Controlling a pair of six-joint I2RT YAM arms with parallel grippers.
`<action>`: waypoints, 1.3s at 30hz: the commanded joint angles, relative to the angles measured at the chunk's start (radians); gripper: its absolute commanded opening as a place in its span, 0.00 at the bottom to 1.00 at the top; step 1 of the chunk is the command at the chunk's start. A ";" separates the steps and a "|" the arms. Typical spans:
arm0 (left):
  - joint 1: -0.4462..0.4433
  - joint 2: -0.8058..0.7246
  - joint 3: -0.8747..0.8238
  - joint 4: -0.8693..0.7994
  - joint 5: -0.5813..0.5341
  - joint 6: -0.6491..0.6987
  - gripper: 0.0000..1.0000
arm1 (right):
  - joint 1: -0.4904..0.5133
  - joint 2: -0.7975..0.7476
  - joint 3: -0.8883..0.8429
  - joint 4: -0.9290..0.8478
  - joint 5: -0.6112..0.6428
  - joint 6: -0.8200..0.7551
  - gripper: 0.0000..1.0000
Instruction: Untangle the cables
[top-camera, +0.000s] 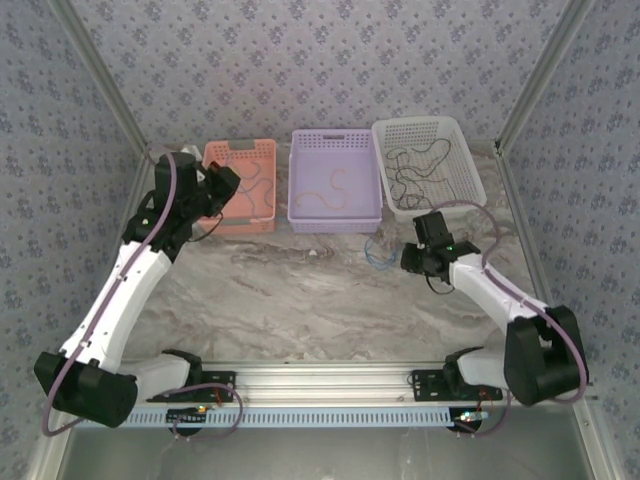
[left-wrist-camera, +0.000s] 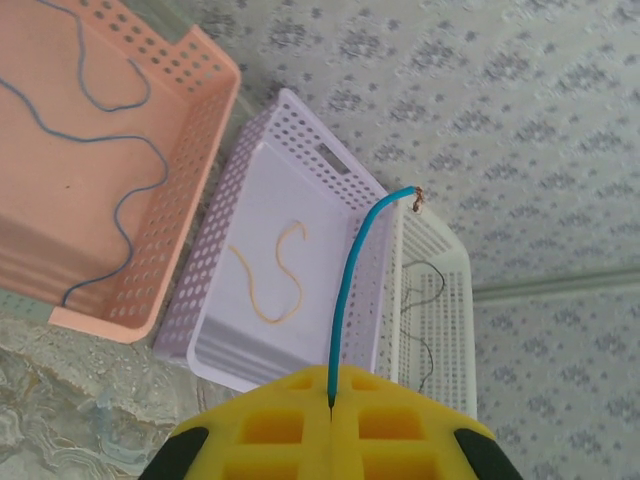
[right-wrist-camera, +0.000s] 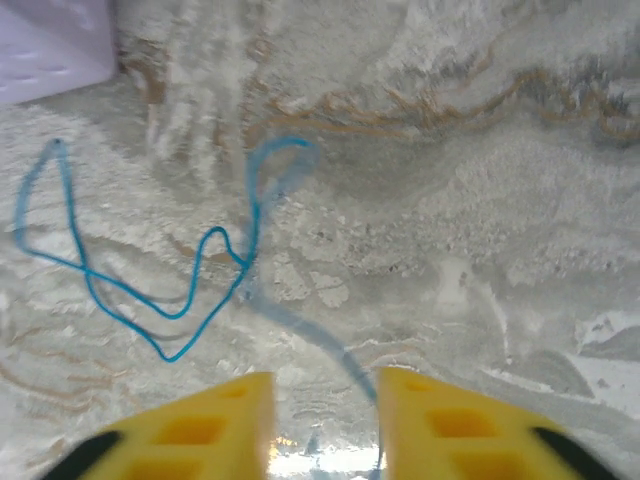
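My left gripper (left-wrist-camera: 331, 385) is shut on a blue cable (left-wrist-camera: 345, 290) that curves up out of the closed jaws to a frayed end. It hovers by the pink basket (top-camera: 262, 150), where another blue cable (left-wrist-camera: 120, 200) lies. A tan cable (left-wrist-camera: 280, 275) rests in the purple basket (top-camera: 335, 136) and black cables (top-camera: 420, 170) in the white basket (top-camera: 455, 135). My right gripper (right-wrist-camera: 325, 395) stands open low over the marble table. A loose blue cable (right-wrist-camera: 150, 290) lies on the table ahead of it, and a blurred strand of it runs between the fingers.
The three baskets stand in a row along the back of the marble table (top-camera: 300, 300). Patterned walls close in the back and both sides. A metal rail (top-camera: 330, 380) with the arm bases runs along the near edge.
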 joint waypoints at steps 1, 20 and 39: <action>0.002 -0.001 0.070 0.000 0.141 0.150 0.00 | 0.017 -0.147 -0.016 -0.032 0.009 0.004 0.45; -0.028 0.000 0.036 0.045 0.518 0.565 0.00 | 0.200 -0.357 0.170 0.285 -0.344 0.287 0.64; -0.103 0.057 0.126 -0.048 0.251 0.594 0.00 | 0.487 -0.166 0.270 0.448 -0.021 0.407 0.54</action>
